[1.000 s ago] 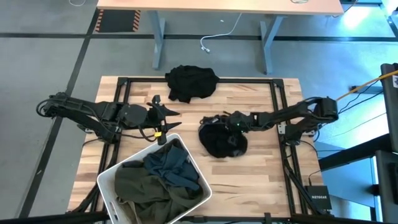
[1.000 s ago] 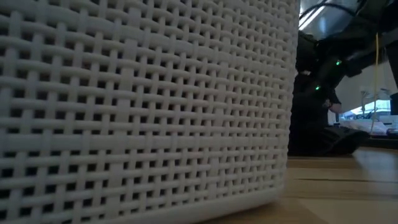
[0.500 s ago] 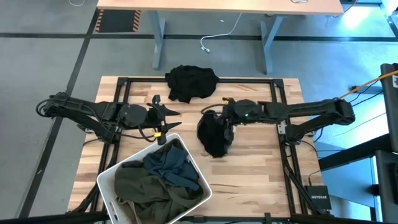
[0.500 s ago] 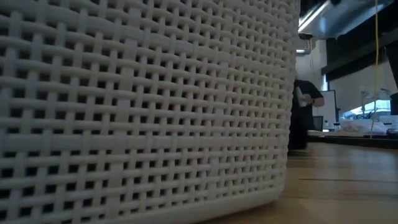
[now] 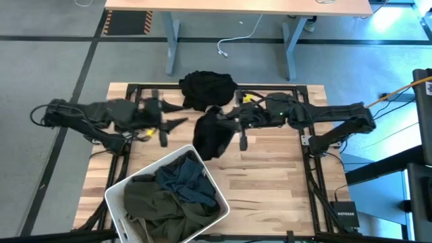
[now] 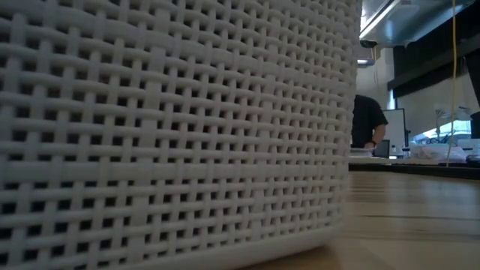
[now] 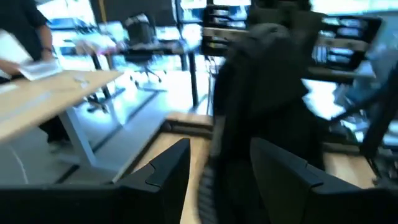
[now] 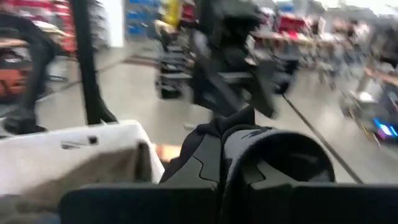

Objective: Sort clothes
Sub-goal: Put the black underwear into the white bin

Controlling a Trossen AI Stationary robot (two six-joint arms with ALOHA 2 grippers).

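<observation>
My right gripper is shut on a black garment and holds it above the table's middle, near the far edge. In the right wrist view the cloth bunches at the fingers. My left gripper is open and empty just left of that garment, which fills the left wrist view beyond the open fingers. A second black garment lies heaped at the table's far edge. The white bin at the near left holds olive and dark blue-grey clothes. My right gripper pinches a bunched fold of the black garment between its two fingers, reaching in level from the table's right. Which part of the garment it holds does not show. The garment hangs slack below and left of the fingers.
The bin's woven wall fills most of the low view. A black metal frame runs along the table's edges. A desk stands beyond the far edge. A person stands in the room behind.
My right gripper has risen and gone toward the table's left and far edge with the black garment, which has come up off the table and now hangs from the fingers. My left gripper has lifted and gone a little toward the far edge, turning.
</observation>
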